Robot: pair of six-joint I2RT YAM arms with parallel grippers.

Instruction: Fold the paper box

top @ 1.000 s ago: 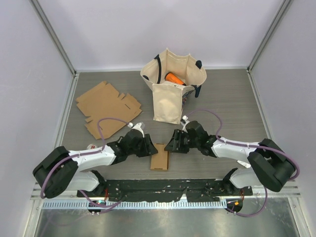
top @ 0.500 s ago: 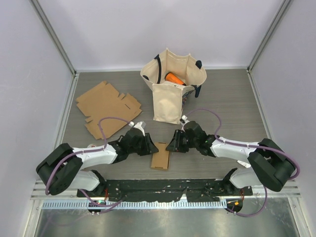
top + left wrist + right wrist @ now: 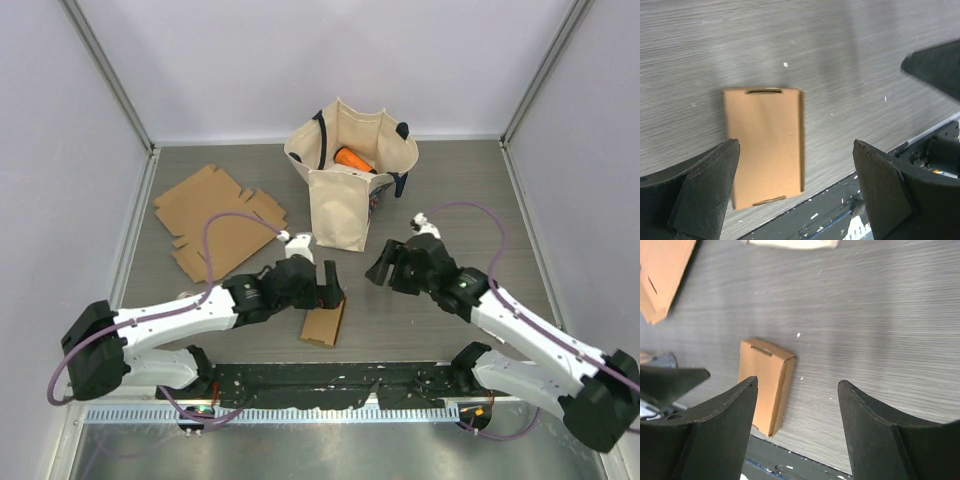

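The folded paper box (image 3: 322, 324) is a small brown cardboard packet lying flat and closed near the table's front edge. It also shows as the box (image 3: 765, 145) in the left wrist view and the box (image 3: 765, 384) in the right wrist view. My left gripper (image 3: 328, 288) hovers over its far end, and this left gripper (image 3: 795, 192) stands wide open and holds nothing. My right gripper (image 3: 382, 266) is to the box's right and apart from it. The right gripper (image 3: 797, 427) is open and empty too.
A flat unfolded cardboard blank (image 3: 214, 220) lies at the back left, also seen as the blank (image 3: 662, 275). A cream tote bag (image 3: 348, 185) with an orange object inside stands behind the grippers. The black base rail (image 3: 840, 210) runs just beyond the box's near edge.
Both grippers opened and left the box. The left arm swung right and now sits over the box. The right arm pulled back to the right and rose.
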